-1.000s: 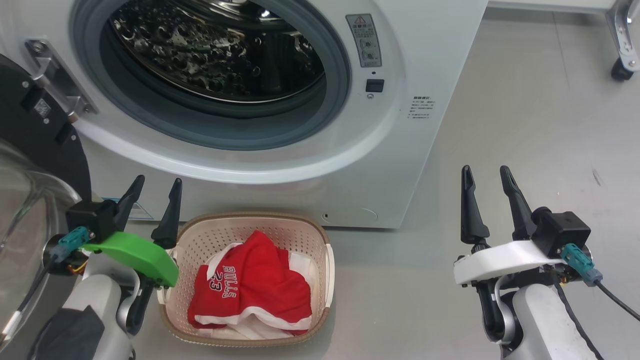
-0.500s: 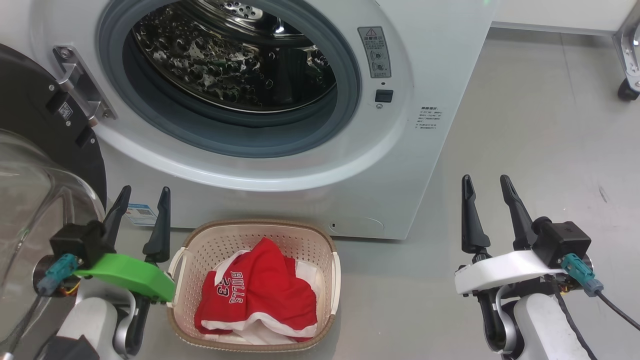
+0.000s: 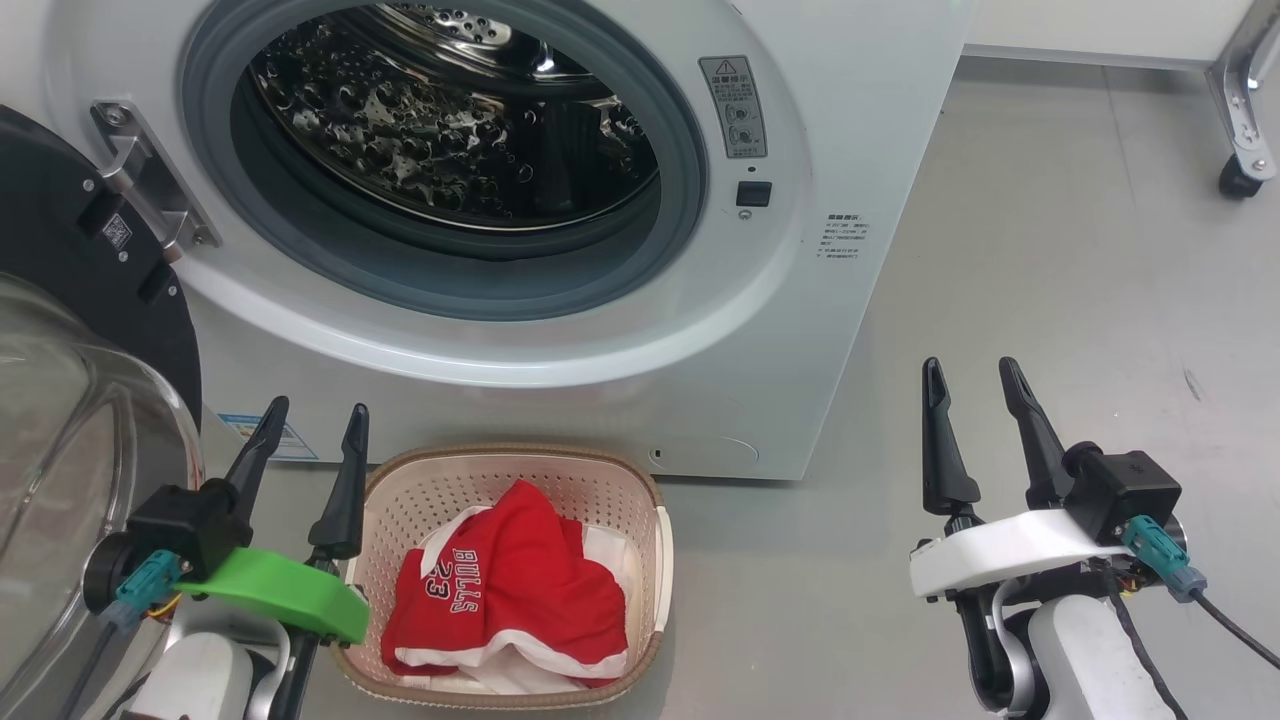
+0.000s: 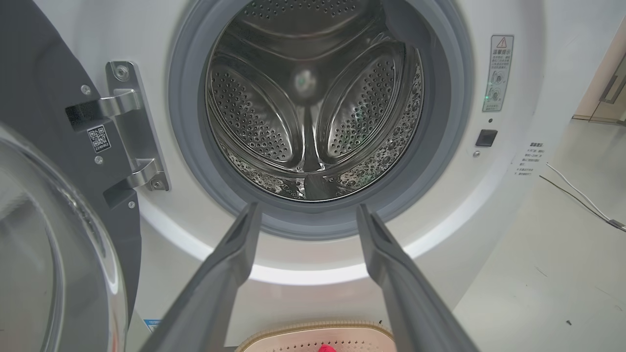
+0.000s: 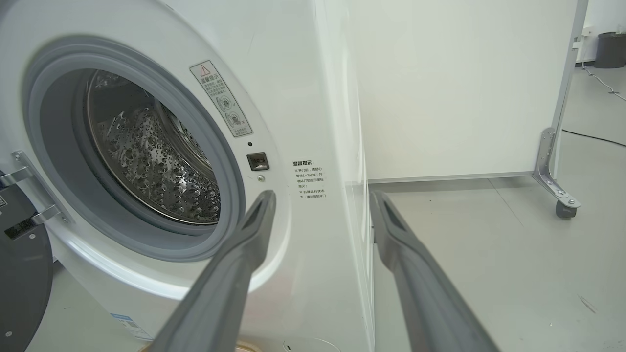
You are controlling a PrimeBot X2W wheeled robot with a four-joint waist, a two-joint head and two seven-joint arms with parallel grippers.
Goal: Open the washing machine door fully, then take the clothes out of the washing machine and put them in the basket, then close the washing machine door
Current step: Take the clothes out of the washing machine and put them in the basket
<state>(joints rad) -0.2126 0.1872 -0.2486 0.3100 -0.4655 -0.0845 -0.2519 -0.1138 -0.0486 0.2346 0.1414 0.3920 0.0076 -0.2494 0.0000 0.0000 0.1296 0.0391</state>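
Gaping toward the robot, the washing machine shows its steel drum; the washing machine door hangs swung out at left; the basket on the floor holds the clothes; the left gripper, beside the basket's rim, and the right gripper, over bare floor, are spread wide, grasping nothing.

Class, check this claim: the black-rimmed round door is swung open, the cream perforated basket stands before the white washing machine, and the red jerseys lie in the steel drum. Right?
Not quite. The red jerseys lie in the cream perforated basket, as the head view shows; the steel drum shows bare metal in the left wrist view. The rest stands.
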